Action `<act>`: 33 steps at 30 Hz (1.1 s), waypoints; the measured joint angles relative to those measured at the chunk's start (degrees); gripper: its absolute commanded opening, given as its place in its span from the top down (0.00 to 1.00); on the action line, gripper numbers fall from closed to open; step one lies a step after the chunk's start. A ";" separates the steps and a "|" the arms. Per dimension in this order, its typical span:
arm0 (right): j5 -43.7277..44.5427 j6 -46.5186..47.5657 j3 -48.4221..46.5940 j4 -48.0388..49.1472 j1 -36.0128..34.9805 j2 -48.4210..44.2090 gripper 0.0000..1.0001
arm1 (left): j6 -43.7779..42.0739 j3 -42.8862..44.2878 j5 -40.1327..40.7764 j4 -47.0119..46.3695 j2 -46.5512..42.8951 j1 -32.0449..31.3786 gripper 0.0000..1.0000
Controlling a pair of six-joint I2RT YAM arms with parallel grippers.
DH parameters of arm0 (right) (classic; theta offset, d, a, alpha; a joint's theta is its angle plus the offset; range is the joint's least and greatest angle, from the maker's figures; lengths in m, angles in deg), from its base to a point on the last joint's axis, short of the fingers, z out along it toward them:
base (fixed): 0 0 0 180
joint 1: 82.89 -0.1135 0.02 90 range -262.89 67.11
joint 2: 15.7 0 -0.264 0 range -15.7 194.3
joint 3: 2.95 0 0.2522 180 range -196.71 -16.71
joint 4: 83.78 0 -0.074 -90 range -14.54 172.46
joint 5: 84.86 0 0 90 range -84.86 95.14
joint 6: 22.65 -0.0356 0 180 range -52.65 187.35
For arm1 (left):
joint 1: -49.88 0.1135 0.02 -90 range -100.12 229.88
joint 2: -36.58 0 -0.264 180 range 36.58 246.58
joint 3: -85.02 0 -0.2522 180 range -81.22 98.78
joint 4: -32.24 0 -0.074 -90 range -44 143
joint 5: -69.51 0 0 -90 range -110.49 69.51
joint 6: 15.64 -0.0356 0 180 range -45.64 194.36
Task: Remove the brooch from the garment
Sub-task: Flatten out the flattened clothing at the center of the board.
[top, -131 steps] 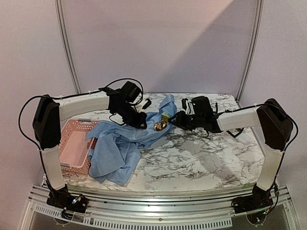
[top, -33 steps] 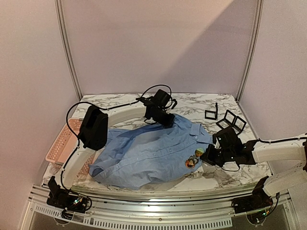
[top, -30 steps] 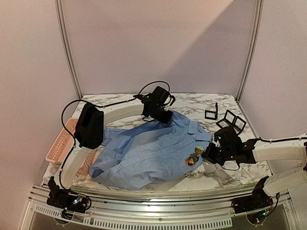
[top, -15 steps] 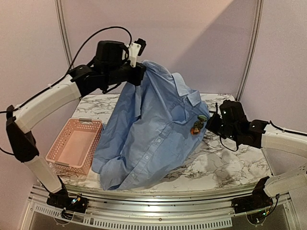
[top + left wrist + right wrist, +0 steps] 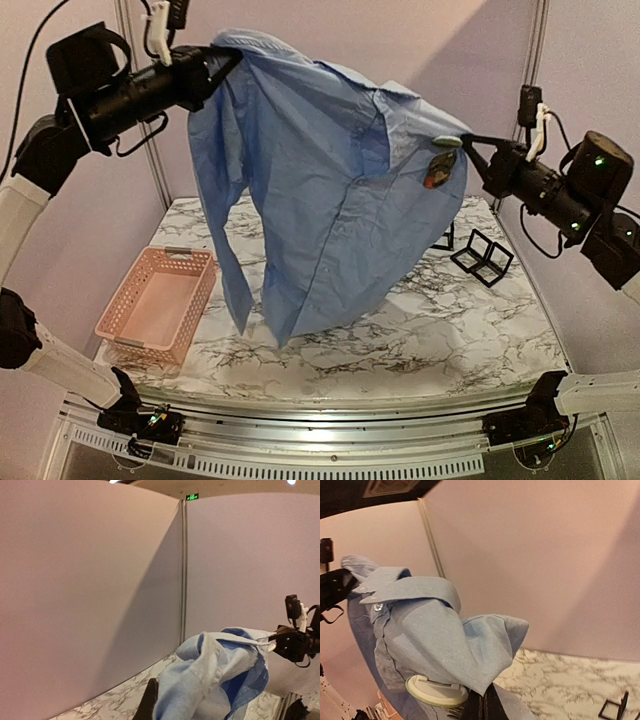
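The light blue shirt hangs in the air, stretched between my two grippers and clear of the table. My left gripper is shut on its upper left edge; the left wrist view shows the bunched fabric beside one dark finger. My right gripper is shut on a fold of the shirt right next to the brooch. The brooch is a reddish-orange piece under a pale disc, pinned at the shirt's upper right. Its pale round disc sits just left of my right fingers.
A pink plastic basket stands on the marble table at the left. Black open frames lie at the back right of the table. Metal posts and pale walls stand behind.
Both arms have risen with the shirt. It lay flat on the table a second ago, was half raised half a second ago, and now hangs clear above it.
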 measured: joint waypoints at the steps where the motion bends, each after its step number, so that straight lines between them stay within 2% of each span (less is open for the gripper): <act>1: -2.56 2.10 -1.84 -0.04 -0.04 -0.28 1.00 | 0.85 0.52 -1.38 -0.28 -0.85 0.00 1.00; 7: -13.79 9.84 -9.53 -0.61 -0.20 -0.15 1.00 | 5.90 3.63 -7.65 -1.64 -2.36 -0.13 1.00; 12: -16.28 13.07 -12.13 -1.01 -0.20 -0.09 1.00 | 9.44 4.81 -10.54 -1.97 -2.21 -0.39 1.00; 15: -10.27 13.77 -12.15 -0.79 -0.31 0.87 1.00 | 10.56 4.70 -10.82 -2.58 -2.05 -0.44 1.00; 19: 4.37 14.21 -12.04 1.73 -0.31 5.86 1.00 | 10.82 3.96 -8.07 -3.45 0.04 0.61 1.00; 21: 10.43 14.16 -11.26 4.04 0.37 9.51 1.00 | 11.67 3.02 -7.08 -4.28 2.58 3.34 1.00; 24: 13.46 12.72 -8.46 7.02 3.65 15.96 1.00 | 12.85 0.57 -6.34 -5.70 8.28 8.92 1.00; 28: 12.07 9.92 -7.30 9.97 9.86 27.15 1.00 | 13.86 1.64 -6.05 -5.60 20.98 15.06 1.00; 29: 11.17 9.33 -8.15 10.54 10.95 30.32 0.98 | 14.21 3.32 -6.23 -5.27 25.49 16.55 0.88; 30: 9.97 8.90 -9.62 11.08 12.02 34.34 0.90 | 14.49 5.40 -6.29 -4.59 30.18 17.90 0.75; 32: 7.63 7.67 -13.33 11.69 13.31 41.97 0.67 | 14.91 9.53 -6.43 -2.82 38.75 19.89 0.43; 33: 6.64 7.63 -15.54 11.50 13.73 45.70 0.55 | 15.19 12.09 -6.49 -1.20 43.30 20.74 0.30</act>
